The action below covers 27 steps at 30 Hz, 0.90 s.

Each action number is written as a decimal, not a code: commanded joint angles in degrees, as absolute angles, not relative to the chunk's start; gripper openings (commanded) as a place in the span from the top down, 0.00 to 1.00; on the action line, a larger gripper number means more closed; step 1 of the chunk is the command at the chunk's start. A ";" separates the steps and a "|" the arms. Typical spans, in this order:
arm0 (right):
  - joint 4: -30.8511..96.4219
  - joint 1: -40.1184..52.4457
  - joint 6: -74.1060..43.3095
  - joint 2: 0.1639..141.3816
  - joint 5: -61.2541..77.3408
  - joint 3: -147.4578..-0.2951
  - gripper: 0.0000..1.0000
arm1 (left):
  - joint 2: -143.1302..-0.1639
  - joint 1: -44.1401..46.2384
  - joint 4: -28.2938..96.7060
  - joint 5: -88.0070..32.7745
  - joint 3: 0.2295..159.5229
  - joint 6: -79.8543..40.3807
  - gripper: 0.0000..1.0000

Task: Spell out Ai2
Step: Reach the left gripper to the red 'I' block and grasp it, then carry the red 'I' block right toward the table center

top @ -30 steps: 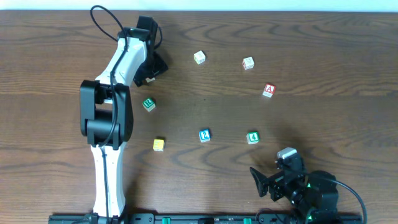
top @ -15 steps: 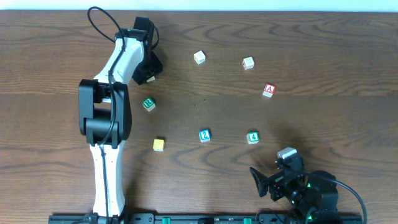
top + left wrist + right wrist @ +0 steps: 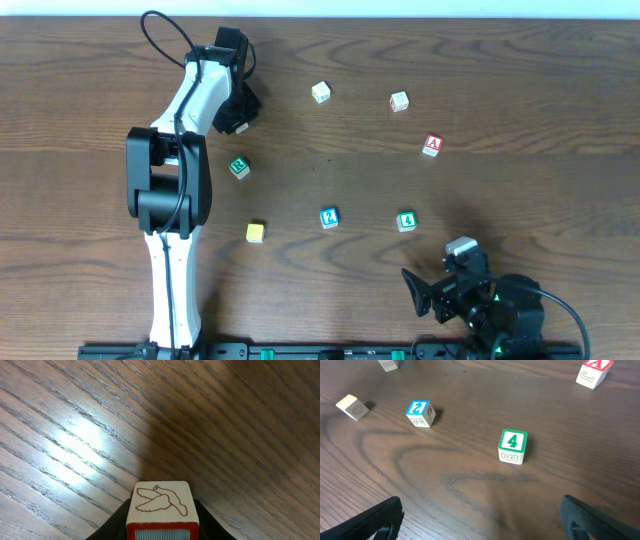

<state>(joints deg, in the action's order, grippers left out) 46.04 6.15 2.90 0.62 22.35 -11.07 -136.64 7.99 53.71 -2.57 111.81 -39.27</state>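
My left gripper (image 3: 238,118) at the far left of the table is shut on a wooden block with a red bird outline and red border (image 3: 161,507). The red A block (image 3: 432,145) sits at the right; it shows in the right wrist view (image 3: 592,371). The blue 2 block (image 3: 329,217) lies mid-table, also in the right wrist view (image 3: 420,413). My right gripper (image 3: 437,293) is open and empty at the near right edge, with its fingers wide apart (image 3: 482,520).
A green 4 block (image 3: 406,221) (image 3: 512,446) lies right of the 2 block. A yellow block (image 3: 255,232) (image 3: 352,407), a green block (image 3: 238,167), a pale block (image 3: 320,92) and a red-marked pale block (image 3: 399,101) are scattered about.
My left gripper has closed on its block since a second ago. The right arm and the loose blocks have not moved.
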 commanded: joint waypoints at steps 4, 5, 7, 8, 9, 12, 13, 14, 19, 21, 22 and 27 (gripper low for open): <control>46.13 5.65 2.17 0.32 22.92 -10.81 0.01 | -137.34 7.81 53.04 -6.50 112.68 -42.04 0.85; 46.13 5.65 2.15 0.32 22.94 -10.81 0.01 | -137.23 7.81 52.99 -7.11 112.73 -42.04 0.87; 46.13 5.65 2.17 0.32 22.94 -10.81 0.01 | -137.01 7.90 53.04 -7.14 112.75 -41.56 0.92; 46.13 5.65 2.15 0.32 22.94 -10.81 0.01 | -136.77 7.99 53.01 -7.22 112.79 -39.90 0.94; 46.13 5.65 2.17 0.32 22.92 -10.81 0.01 | -136.49 8.05 53.01 -7.33 112.84 -38.17 0.94; 46.13 5.65 2.17 0.32 22.94 -10.81 0.01 | -135.37 8.54 53.04 -7.55 113.36 -29.87 0.94; 46.13 5.65 2.15 0.32 22.94 -10.81 0.01 | -134.82 8.84 53.04 -7.53 113.40 -26.89 0.94; 46.13 5.65 2.17 0.32 22.94 -10.81 0.01 | -134.23 9.17 53.08 -7.53 113.43 -24.16 0.94; 46.13 5.65 2.17 0.32 22.94 -10.81 0.01 | -131.52 12.49 53.78 -7.46 113.43 -9.65 0.94; 46.13 5.65 2.17 0.32 22.94 -10.81 0.01 | -130.98 14.20 53.82 -7.25 113.43 -6.57 0.94; 46.13 5.65 2.17 0.32 22.94 -10.81 0.01 | -130.76 14.98 53.87 -7.25 113.43 -5.39 0.95; 46.13 5.65 2.17 0.32 22.94 -10.81 0.01 | -130.69 19.03 54.98 -4.14 113.43 -5.02 0.94</control>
<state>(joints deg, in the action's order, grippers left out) 46.04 6.15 2.90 0.62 22.35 -11.07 -131.79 18.00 54.19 -6.79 112.01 -6.33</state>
